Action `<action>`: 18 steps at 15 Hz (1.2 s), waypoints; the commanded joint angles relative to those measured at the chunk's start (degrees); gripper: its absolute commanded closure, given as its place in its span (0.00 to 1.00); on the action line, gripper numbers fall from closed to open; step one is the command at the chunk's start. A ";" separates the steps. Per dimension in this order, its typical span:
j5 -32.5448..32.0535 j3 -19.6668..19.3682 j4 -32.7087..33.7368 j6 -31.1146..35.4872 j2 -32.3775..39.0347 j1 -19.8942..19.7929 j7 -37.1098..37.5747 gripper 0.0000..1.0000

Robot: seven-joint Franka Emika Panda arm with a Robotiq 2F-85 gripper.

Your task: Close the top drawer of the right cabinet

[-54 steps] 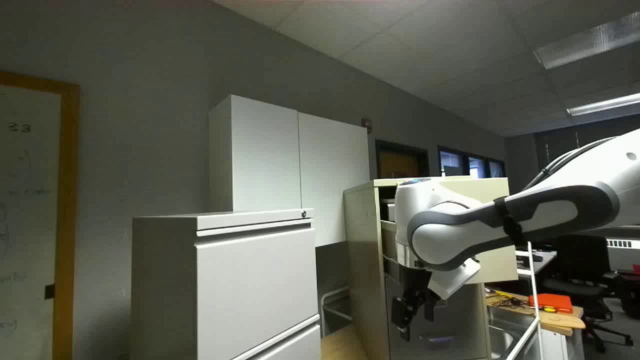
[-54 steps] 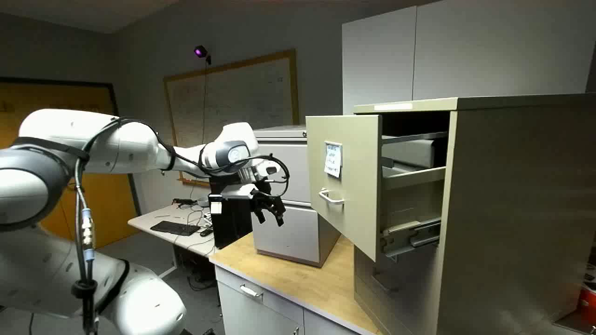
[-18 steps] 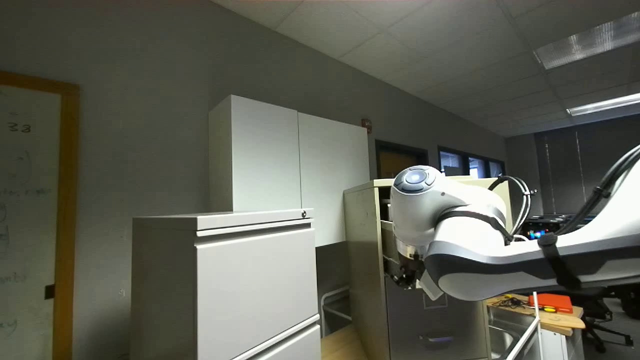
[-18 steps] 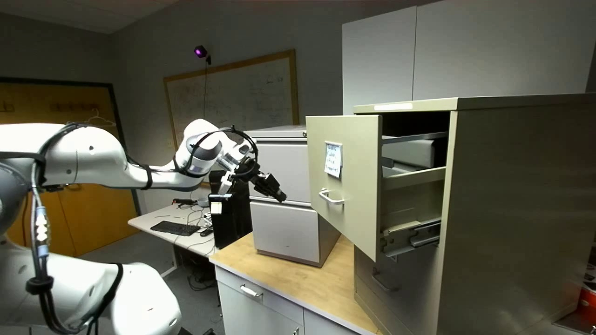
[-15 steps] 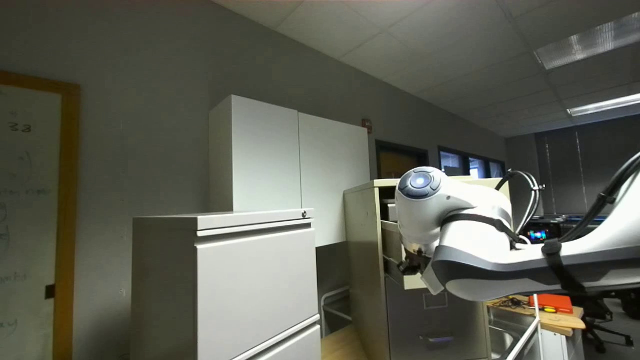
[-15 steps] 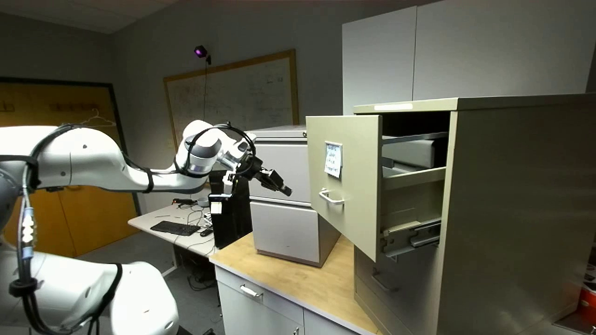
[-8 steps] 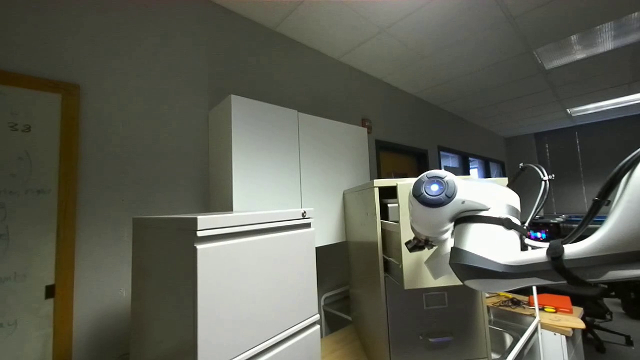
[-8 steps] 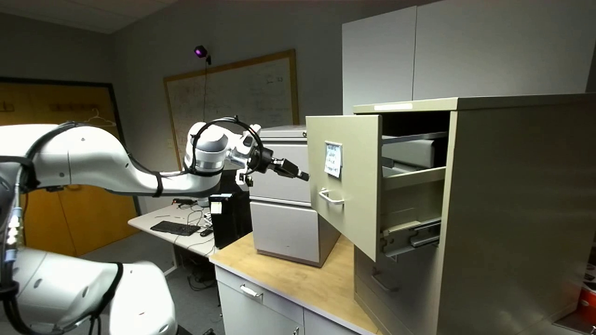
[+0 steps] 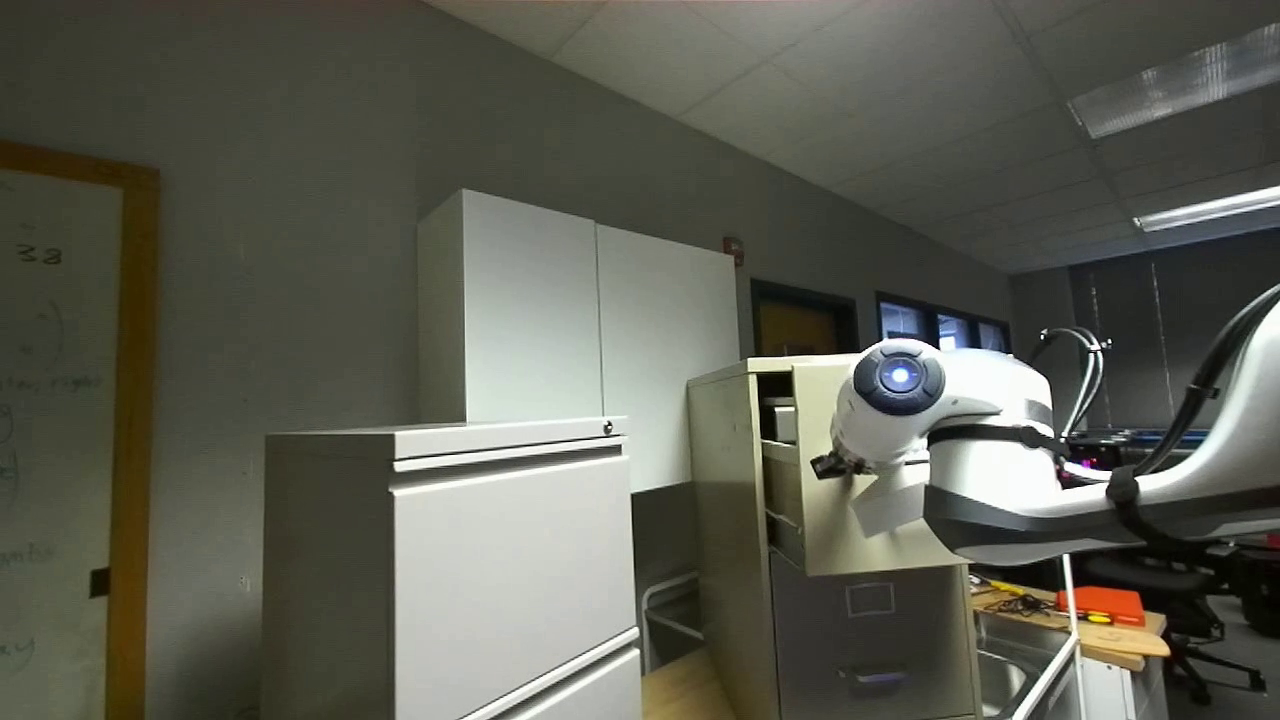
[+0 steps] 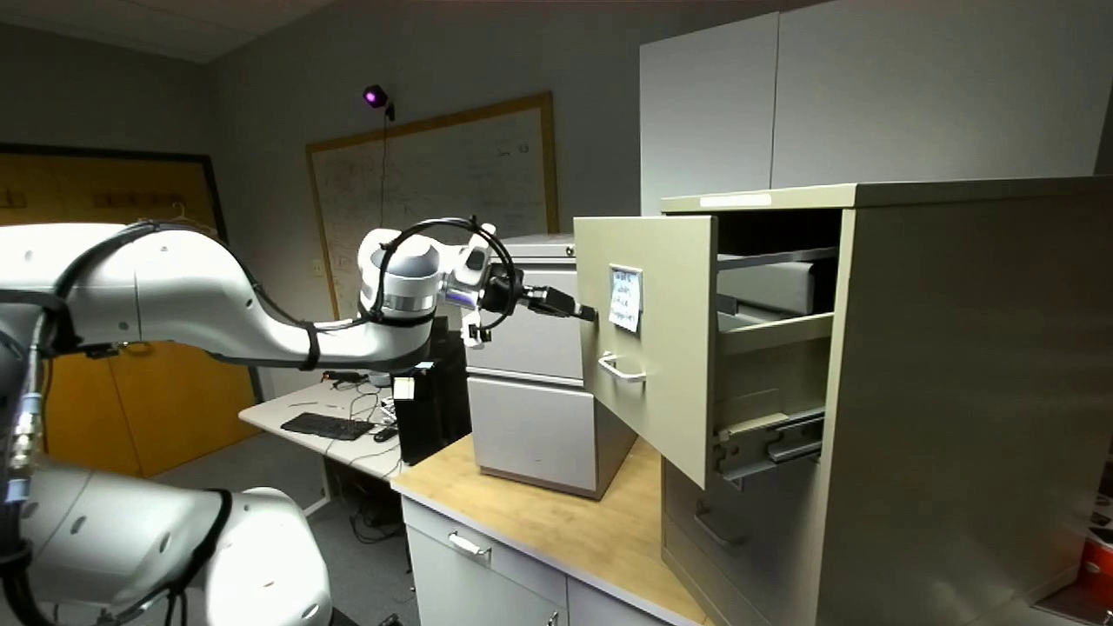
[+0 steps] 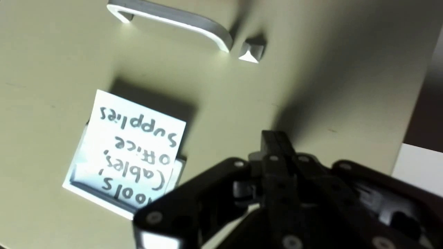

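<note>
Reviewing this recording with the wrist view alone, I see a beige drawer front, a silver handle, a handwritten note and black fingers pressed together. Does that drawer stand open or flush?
Observer: Open. In both exterior views, the top drawer stands out from the right cabinet.
Operator: Can you see anything in it?
Observer: Yes, in an exterior view a grey boxy item shows behind the drawer's front; I can't tell what it is.
Operator: And what is right underneath?
Observer: A lower drawer, which sits flush in the cabinet.
</note>
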 commanded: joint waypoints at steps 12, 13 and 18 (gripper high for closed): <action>1.69 -12.54 16.62 13.34 22.30 3.12 0.34 1.00; 2.58 -12.77 17.57 13.67 23.41 3.16 0.05 1.00; 7.94 -13.30 21.18 14.36 27.30 3.05 -2.01 1.00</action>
